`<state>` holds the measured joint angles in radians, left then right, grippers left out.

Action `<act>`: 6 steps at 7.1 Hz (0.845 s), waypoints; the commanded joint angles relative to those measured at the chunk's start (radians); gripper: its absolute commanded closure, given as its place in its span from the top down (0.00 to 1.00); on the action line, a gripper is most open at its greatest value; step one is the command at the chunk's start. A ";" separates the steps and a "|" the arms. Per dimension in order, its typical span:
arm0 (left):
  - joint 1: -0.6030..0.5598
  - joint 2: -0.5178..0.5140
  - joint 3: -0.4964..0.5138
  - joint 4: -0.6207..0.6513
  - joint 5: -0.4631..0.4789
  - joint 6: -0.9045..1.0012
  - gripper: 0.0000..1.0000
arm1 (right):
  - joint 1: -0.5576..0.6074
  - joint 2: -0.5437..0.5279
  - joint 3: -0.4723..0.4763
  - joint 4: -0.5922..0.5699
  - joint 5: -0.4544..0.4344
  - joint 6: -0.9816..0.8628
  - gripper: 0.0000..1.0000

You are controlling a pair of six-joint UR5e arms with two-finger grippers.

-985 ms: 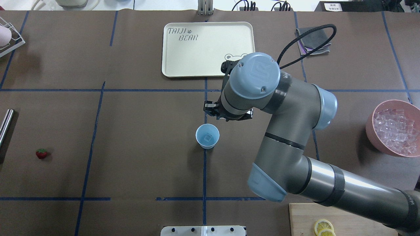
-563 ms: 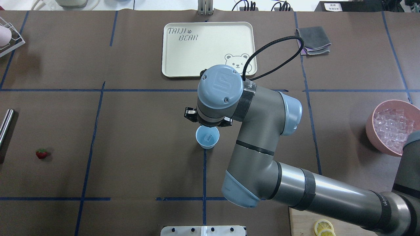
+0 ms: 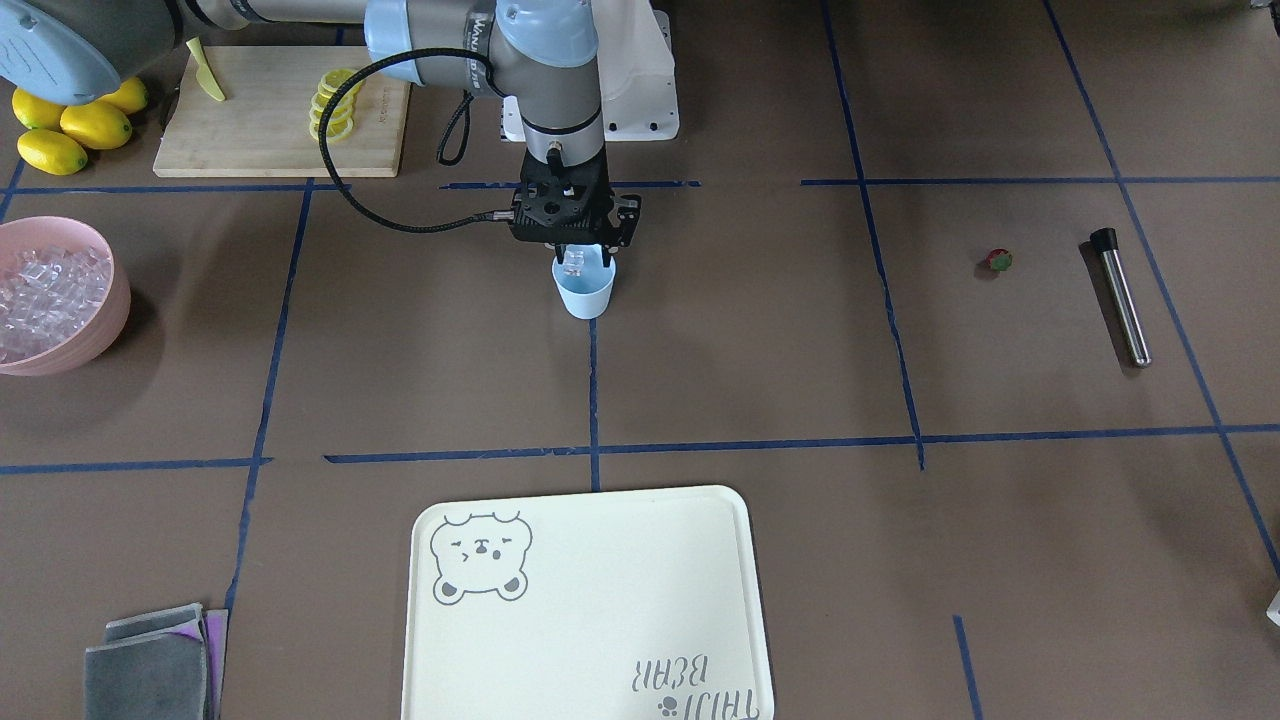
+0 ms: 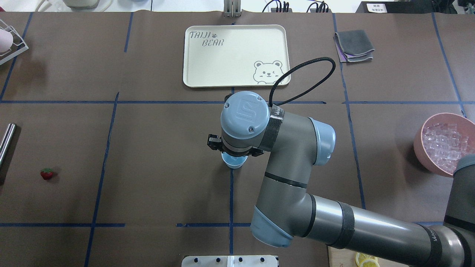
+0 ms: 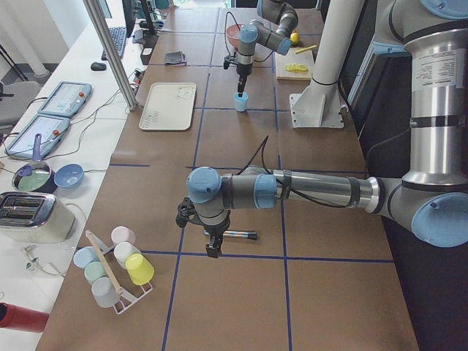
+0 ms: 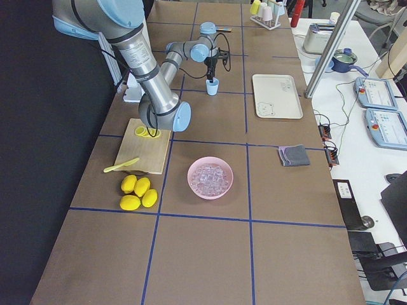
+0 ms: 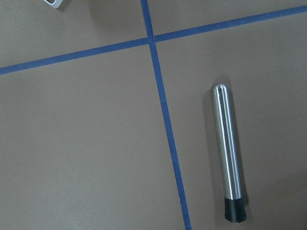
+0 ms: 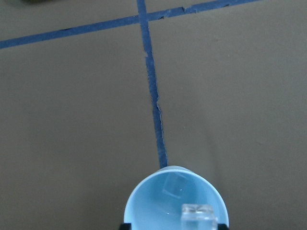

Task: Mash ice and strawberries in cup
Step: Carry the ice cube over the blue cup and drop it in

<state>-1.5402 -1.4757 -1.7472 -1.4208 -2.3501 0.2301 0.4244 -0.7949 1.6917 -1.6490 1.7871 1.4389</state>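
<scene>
R gripper: the R gripper (image 3: 575, 255) points straight down over the cup (image 3: 585, 295), fingers opening to release one clear ice cube (image 3: 573, 263). The fingertips just show at the bottom edge of the wrist view.
Released cube: it is just above the cup's rim, over the opening but off-centre. It shows large at the bottom edge of the R wrist view (image 8: 197, 214).
Cup: light blue and upright, approx. mid-table, standing on a blue tape line (image 8: 152, 91). In the overhead view it is mostly hidden under the R wrist (image 4: 233, 164).
In cup: a second cube (image 8: 171, 185) lies on the bottom, apart from the released one.
Strawberry: the strawberry (image 3: 998, 261) sits on the bare table on the robot's L side, well apart from the cup. It is near the metal rod (image 3: 1122, 300) but not touching it.
Rod: lies flat, w/ a black cap at one end (image 7: 226, 153).
L gripper: the L gripper (image 5: 212, 247) hangs over the table near the rod. It shows in the side view only, and is open.
Bowl: the pink bowl (image 3: 112, 318) is on the robot's R side, full of ice (image 3: 45, 295), well apart from the cup.
Other: a cream tray (image 3: 600, 600) w/ a bear print sits across from the robot. Lemons (image 3: 60, 125) and a board (image 3: 250, 130) w/ lemon slices (image 3: 333, 100) sit by the R arm's base.
</scene>
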 commanded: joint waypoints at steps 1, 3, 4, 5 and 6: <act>0.000 0.000 0.000 0.000 0.000 0.000 1.00 | -0.006 -0.001 -0.001 0.000 0.000 0.000 0.99; 0.000 -0.002 -0.002 -0.001 -0.002 0.002 1.00 | -0.006 0.009 0.003 0.002 0.000 0.002 0.99; 0.002 0.000 -0.002 -0.001 -0.002 0.002 1.00 | 0.010 0.003 0.012 0.002 0.001 0.000 0.99; 0.003 0.000 -0.002 0.000 0.000 0.002 1.00 | 0.048 -0.012 0.019 0.002 0.018 -0.012 0.99; 0.003 0.000 -0.002 0.002 0.000 0.002 1.00 | 0.100 -0.067 0.075 0.000 0.058 -0.040 0.99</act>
<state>-1.5378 -1.4758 -1.7487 -1.4205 -2.3506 0.2316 0.4716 -0.8152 1.7213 -1.6478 1.8099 1.4238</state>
